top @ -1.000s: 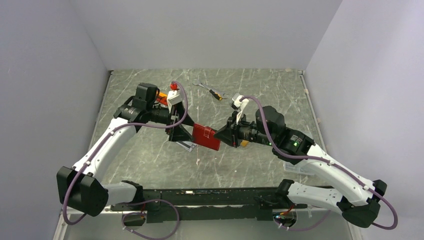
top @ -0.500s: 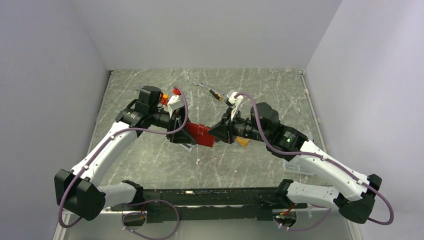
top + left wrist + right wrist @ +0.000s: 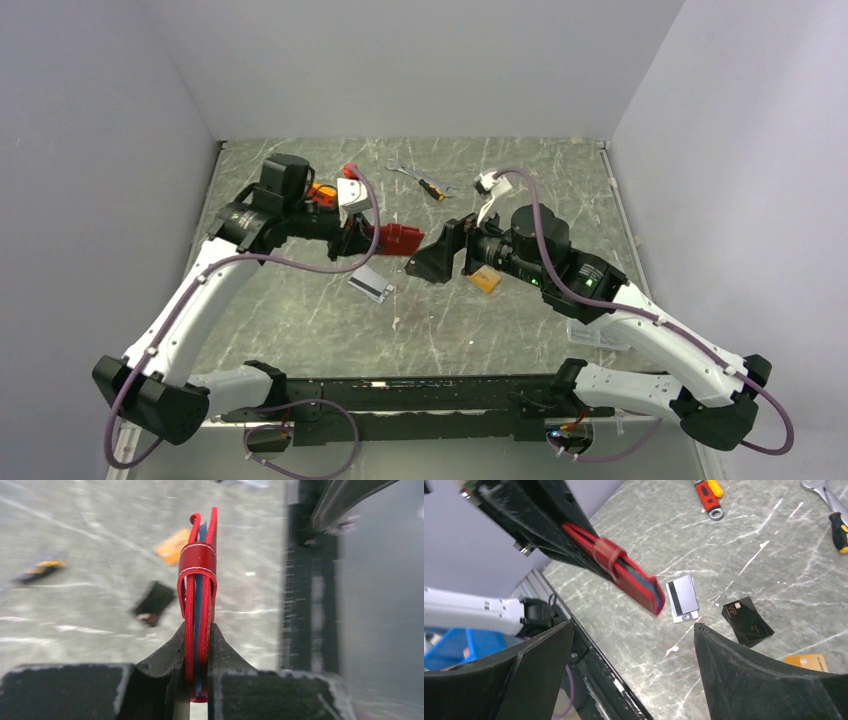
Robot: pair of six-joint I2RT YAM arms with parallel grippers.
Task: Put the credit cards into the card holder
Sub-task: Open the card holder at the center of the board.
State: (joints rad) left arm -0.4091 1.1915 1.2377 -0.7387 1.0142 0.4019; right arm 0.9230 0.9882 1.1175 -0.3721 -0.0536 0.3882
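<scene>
My left gripper point(image 3: 198, 636) clamps the folded red leather card holder point(image 3: 199, 575); right gripper point(image 3: 633, 625) gapes empty. The silver striped card point(image 3: 682, 597), black card point(image 3: 748, 621) and orange-gold card point(image 3: 808, 662) lie below the holder, none loaded.

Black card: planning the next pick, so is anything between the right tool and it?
Nothing visible does. The black card lies bare on the table ahead of the open right tool; the card holder, clamped in the left tool, hangs off to one side.
</scene>
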